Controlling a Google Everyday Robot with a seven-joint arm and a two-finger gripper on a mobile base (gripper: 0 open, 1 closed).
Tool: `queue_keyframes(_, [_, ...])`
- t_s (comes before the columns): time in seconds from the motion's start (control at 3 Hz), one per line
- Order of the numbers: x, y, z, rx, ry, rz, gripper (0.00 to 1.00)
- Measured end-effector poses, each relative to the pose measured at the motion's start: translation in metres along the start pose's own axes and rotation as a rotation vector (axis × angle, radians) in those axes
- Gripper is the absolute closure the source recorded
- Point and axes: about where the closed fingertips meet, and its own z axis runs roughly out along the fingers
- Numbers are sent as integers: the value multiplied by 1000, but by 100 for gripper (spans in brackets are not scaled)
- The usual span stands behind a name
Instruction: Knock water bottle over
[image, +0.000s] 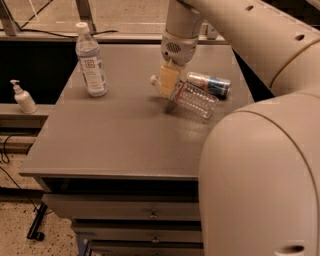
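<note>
The water bottle (194, 100), small, clear and ribbed with a white cap, lies tilted almost on its side on the grey table (115, 140), right of the middle. Its cap end points left and is slightly raised. My gripper (167, 82) comes down from above and its yellowish fingers (168, 79) are closed around the bottle's neck end. The bottle's bottom end rests on the table next to a can.
A blue and silver can (211, 84) lies on its side just behind the water bottle. A taller bluish bottle with a white label (91, 62) stands at the back left. A soap dispenser (22, 98) stands on a lower shelf left of the table. My arm fills the right side.
</note>
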Motion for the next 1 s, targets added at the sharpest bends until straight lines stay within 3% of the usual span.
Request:
queue_keyframes(0.33, [1, -7, 7, -12, 6, -12, 83])
queue_keyframes(1.0, [-22, -3, -9, -3, -87, -53, 36])
